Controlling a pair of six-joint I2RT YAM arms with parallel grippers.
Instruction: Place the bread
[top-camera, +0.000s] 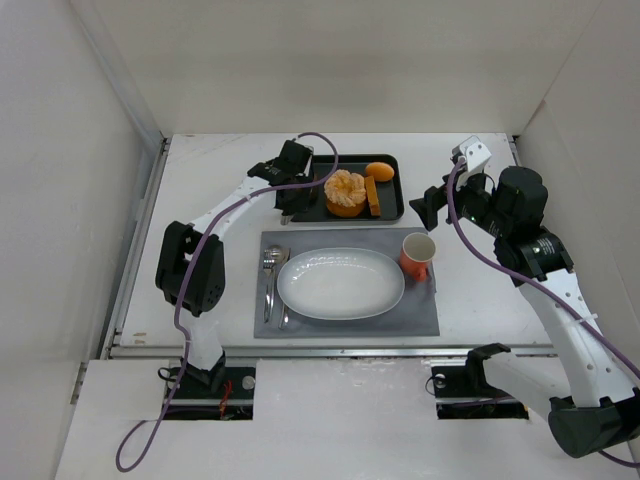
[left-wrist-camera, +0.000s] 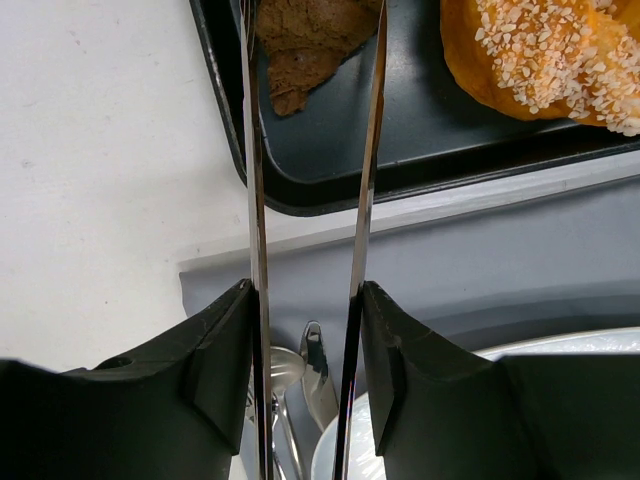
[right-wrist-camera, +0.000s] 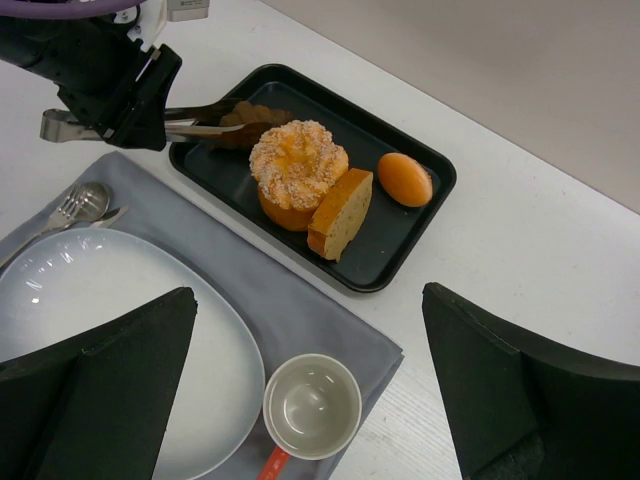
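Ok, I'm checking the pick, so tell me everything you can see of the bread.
The bread is a small, dark brown pastry piece with a rough, lumpy crust, tapering to a point. It lies flat near a corner of the black tray, apart from the seeded bun. The blades of the tongs flank it; whether they pinch it is unclear.

A plate (top-camera: 340, 283) sits mid-mat (top-camera: 420, 315), with cutlery (top-camera: 272, 270) at its 9 o'clock and a cup (top-camera: 419, 250) at 3. A tray (top-camera: 390, 205) lies at 12, just past the mat. In the tray, the bread (left-wrist-camera: 310, 40) is at the round bun's (top-camera: 345, 192) 9 o'clock, between the tongs (left-wrist-camera: 255, 200). A slice (top-camera: 373, 196) is at 3 and an oval roll (top-camera: 379, 171) at 1.
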